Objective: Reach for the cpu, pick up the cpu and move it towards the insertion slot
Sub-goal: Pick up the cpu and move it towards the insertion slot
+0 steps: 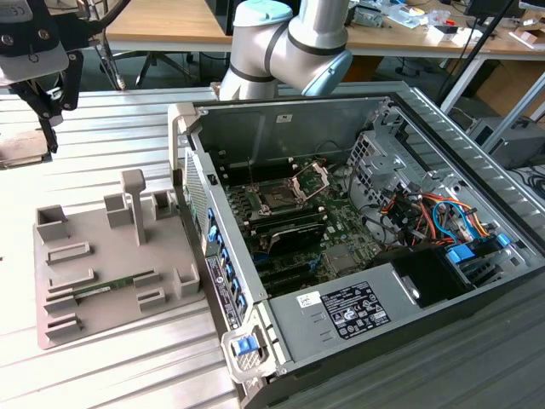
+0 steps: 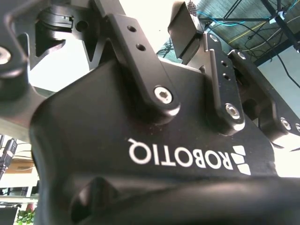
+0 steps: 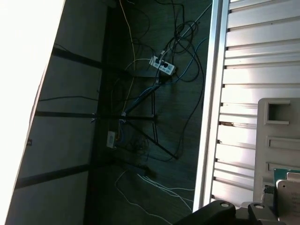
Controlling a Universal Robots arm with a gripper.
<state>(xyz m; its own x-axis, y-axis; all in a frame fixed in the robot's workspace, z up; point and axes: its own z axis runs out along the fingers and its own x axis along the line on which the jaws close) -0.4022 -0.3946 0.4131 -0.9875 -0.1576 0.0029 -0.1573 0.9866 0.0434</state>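
Hanging at the exterior view's upper left, the end effector (image 1: 47, 115) is seen holding a flat tan-grey block (image 1: 19, 152) well above the ribbed metal bench (image 1: 111, 145). The insertion slot (image 1: 278, 201) is found inside the open computer case (image 1: 281, 128), well apart from the end effector. Between the two a grey fixture tray (image 1: 102, 315) is set on the bench, and a memory stick (image 1: 111, 288) lies in it.

In the second wrist view the end effector's black body is shown from very close; whether it is released or clenched cannot be told.

In the first wrist view a pale holder with a square recess (image 3: 276, 112) is seen on the bench. Just beside it in the view is a pale flat piece with a green edge, taken to be the cpu (image 3: 290, 190), held above the bench by the end effector. Beyond the bench's edge, cables (image 3: 154, 93) and a power strip (image 3: 162, 66) lie on the floor.
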